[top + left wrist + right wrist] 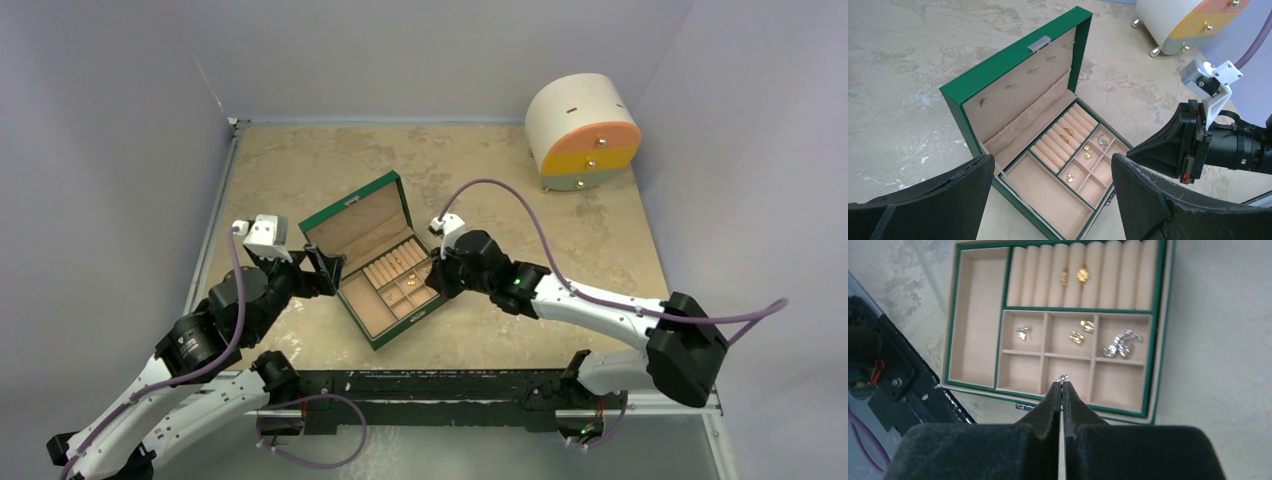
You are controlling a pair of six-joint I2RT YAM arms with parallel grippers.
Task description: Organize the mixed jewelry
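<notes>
- Green box (1008, 52) is seen open on the table (300, 170), lid upright, tan compartments exposed.
- Right gripper (1062, 390) is clenched, jaws pressed together, with a small silver piece (1063, 377) pinched at the very tip.
- In the right wrist view the held piece is seen over the near row of small compartments, about at the middle one. Its height above the box cannot be told.
- Left gripper (1053, 160) is spread wide, nothing is gripped, and it is parked just beside the box's left side.
- Sorted so far, as judged from the layout:
  - two gold rings (1082, 274) are slotted in the ring rolls (1038, 275)
  - a pair of gold earrings (1077, 337) is laid in the middle far compartment
  - one silver earring (1023, 332) is laid in the compartment to its left
  - a silver cluster (1120, 346) is laid in the compartment to its right
- The three near small compartments and the long side compartment are seen bare.
- No loose jewelry is spotted on the table in any view, though tiny pieces could be missed in the top view.
- The task is judged nearly finished: the pinched piece is left to be released into a compartment, probably the last item.
- Drawer cabinet (582, 125) is seen at the far right corner, drawers shut, well apart from both arms.
</notes>
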